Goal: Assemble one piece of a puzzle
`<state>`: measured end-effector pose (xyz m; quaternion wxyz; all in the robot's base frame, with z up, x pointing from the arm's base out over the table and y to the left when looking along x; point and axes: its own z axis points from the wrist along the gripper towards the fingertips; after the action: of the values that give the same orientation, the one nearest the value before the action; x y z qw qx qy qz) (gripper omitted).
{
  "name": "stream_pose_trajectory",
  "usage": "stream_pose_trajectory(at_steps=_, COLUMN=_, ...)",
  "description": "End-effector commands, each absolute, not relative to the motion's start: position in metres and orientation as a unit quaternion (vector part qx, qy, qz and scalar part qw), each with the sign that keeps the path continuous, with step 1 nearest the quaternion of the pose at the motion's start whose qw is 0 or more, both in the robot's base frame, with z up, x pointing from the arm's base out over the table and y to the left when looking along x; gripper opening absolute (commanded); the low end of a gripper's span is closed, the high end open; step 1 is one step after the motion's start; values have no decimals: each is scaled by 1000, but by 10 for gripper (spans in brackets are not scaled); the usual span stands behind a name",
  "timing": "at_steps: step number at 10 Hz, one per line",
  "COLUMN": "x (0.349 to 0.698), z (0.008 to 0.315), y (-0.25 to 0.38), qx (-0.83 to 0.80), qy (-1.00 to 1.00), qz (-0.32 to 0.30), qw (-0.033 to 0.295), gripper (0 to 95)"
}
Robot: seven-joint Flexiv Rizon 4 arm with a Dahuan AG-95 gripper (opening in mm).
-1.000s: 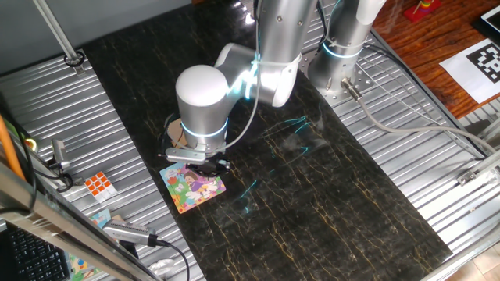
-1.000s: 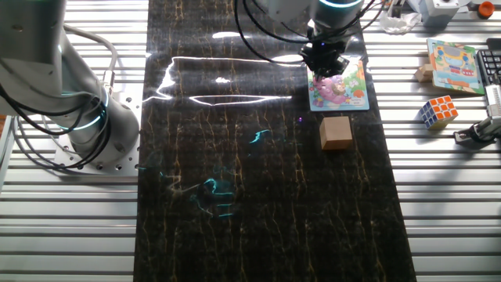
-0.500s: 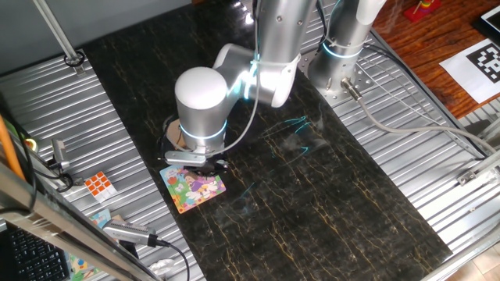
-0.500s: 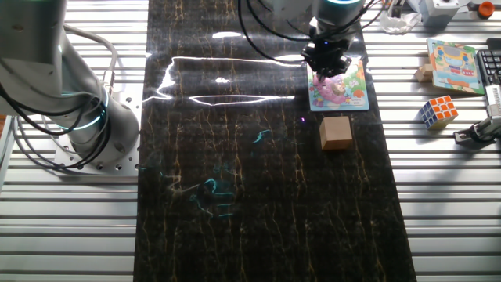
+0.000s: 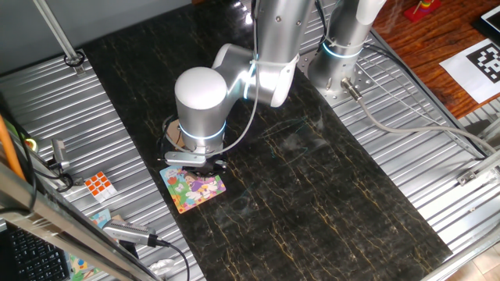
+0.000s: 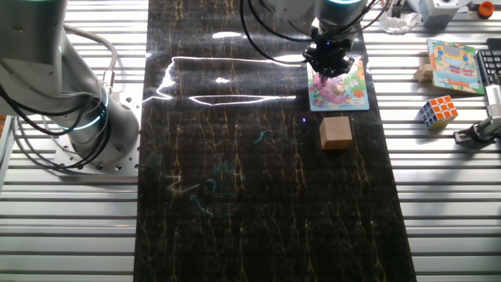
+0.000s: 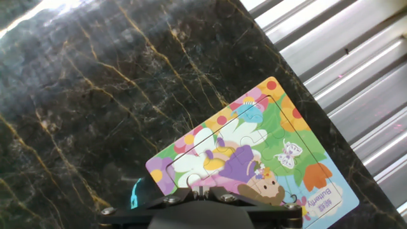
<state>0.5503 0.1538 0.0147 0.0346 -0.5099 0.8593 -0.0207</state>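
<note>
My claw point(image 6: 329, 66): low over the puzzle's far-left corner; I cannot tell its opening.
Puzzle point(image 6: 341, 88): flat on my dark tabletop point(image 6: 258, 180).
Piece: hidden.
Wooden block point(image 6: 336, 131): just near the puzzle.

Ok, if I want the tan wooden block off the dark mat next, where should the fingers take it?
Probably from straight above, fingers closing on two opposite upright faces of the tan wooden block. It sits flat on the dark marbled mat, apart from the cartoon jigsaw board, with free room on every side. The gripper is over the board.
</note>
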Motion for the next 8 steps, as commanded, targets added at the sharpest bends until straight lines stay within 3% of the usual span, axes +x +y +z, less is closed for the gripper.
stream_pose_trajectory(at_steps=1, x=552, z=14, y=154, qx=-510, qy=859, qz=-20, qw=35, gripper=0)
stream_pose_trajectory(at_steps=8, x=549, z=18, y=154, qx=-512, qy=858, qz=-19, qw=32, gripper=0)
